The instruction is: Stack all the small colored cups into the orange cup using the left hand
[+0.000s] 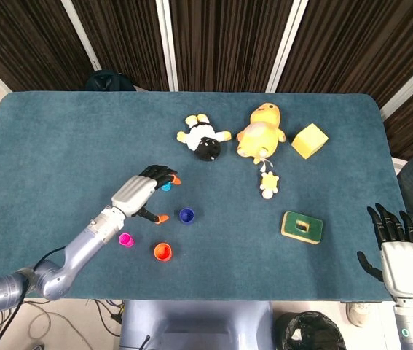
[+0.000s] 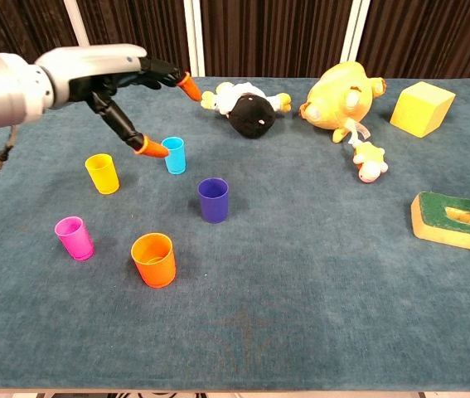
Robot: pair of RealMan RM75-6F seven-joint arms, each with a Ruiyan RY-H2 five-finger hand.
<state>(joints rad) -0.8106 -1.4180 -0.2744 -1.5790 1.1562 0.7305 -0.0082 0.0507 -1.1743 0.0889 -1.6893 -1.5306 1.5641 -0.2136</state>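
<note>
Checking both views: our left hand (image 2: pixel 114 79) hangs spread and empty over the blue cup (image 2: pixel 173 155), yellow cup (image 2: pixel 102 173) hidden from head view; right hand (image 1: pixel 398 255) idle, fingers apart.

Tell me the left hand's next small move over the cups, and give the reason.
Probably lower the left hand and close its fingers around the light blue cup. The hand is open and holds nothing, its thumb tip sits right beside that cup in the chest view, and its fingers reach over the cup in the head view. The orange cup has nothing stacked in it, so a first cup must be picked.
</note>
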